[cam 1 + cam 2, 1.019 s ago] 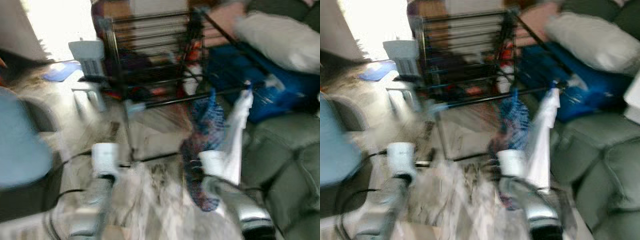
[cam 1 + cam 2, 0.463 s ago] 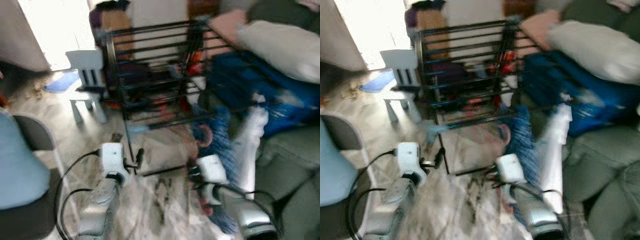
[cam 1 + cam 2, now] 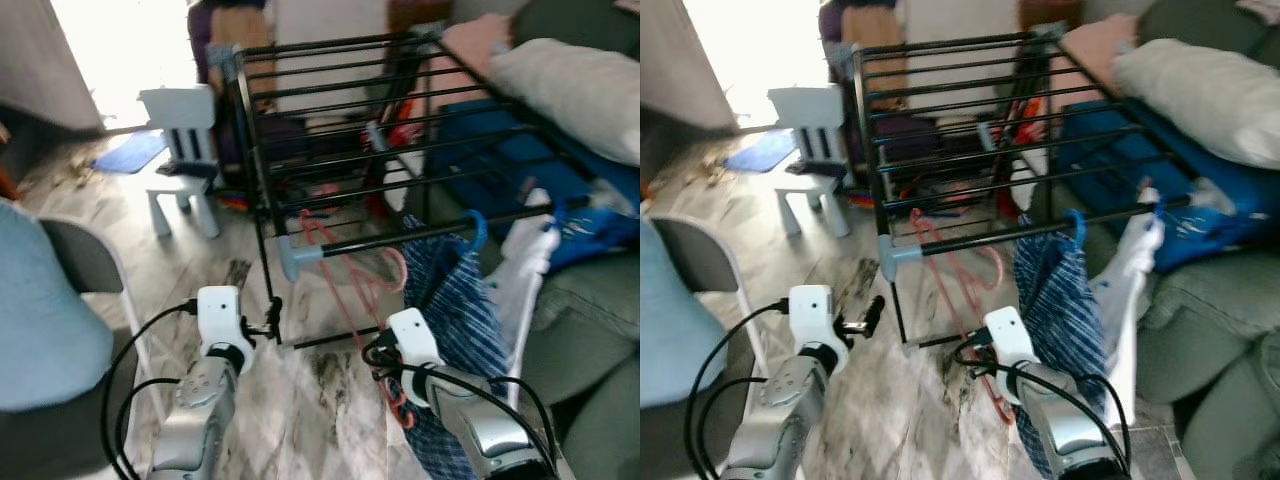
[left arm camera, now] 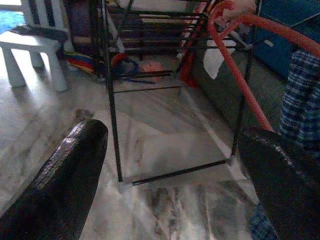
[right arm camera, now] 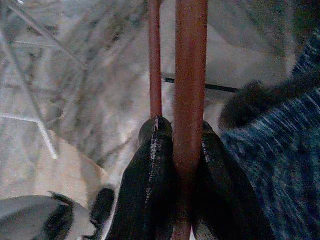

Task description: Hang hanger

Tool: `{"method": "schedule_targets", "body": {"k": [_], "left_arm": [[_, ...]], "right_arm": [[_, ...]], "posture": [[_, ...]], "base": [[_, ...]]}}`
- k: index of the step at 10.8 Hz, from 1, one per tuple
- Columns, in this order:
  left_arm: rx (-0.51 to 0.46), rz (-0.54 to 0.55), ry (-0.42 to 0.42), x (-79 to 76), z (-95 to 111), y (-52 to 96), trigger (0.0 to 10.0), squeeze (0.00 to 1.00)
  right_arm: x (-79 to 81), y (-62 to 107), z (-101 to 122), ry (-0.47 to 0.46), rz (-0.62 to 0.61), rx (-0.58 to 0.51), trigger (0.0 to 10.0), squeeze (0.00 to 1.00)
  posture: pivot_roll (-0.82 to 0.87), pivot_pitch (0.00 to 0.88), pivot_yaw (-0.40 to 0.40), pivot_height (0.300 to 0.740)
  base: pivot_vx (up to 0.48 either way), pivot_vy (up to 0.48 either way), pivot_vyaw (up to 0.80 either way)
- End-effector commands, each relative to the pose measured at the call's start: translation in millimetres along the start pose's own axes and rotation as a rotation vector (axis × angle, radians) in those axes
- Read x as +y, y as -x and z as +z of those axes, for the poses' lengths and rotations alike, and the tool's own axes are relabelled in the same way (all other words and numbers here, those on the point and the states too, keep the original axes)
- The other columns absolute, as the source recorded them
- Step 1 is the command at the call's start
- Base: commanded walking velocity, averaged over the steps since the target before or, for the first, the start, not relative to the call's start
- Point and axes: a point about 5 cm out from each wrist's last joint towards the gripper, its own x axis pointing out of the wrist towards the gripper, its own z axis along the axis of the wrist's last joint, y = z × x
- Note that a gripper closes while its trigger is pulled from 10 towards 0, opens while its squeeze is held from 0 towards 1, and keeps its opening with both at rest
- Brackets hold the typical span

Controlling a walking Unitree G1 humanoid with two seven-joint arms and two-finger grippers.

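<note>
A red hanger slants up from my right gripper, which is shut on its lower rod. The hanger's top end lies by the front bar of the black drying rack; whether it rests on the bar I cannot tell. A blue plaid garment on a blue hook and a white garment hang from that bar, right of the hanger. My left gripper is open low beside the rack's front leg, its fingers wide apart with nothing between them.
A white child's chair stands left of the rack. A blue-grey chair is close at my left. A green sofa with a white pillow and blue bag borders the right. Marble floor lies below the rack.
The camera has shifted and the blur has cleared. My right gripper still holds the red hanger, which now stands out against the rack's front bar. The left gripper stays open.
</note>
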Motion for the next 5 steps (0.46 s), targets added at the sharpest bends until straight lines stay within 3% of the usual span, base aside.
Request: {"method": "schedule_targets", "body": {"k": [1,3,5], "left_arm": [[0.002,-0.01,-0.007,-1.6,1,-0.4,10.0,0.0],[0.006,-0.014,-0.004,-2.7,0,-0.2,10.0,0.0],[0.017,-0.021,-0.004,-3.8,-1,-0.6,10.0,0.0]], "right_arm": [[-2.9,1.8,16,0.028,-0.017,-0.054,10.0,0.0],[-7.8,0.7,21,0.038,-0.064,-0.071,10.0,0.0],[-7.4,-9.7,39,-0.047,-0.1,-0.06,10.0,0.0]], "posture": [[-0.12,0.0,0.046,0.74],[-0.12,0.0,0.045,0.74],[-0.12,0.0,0.043,0.74]], "base": [[0.0,0.0,0.0],[0.0,0.0,0.0],[0.0,0.0,0.0]]}}
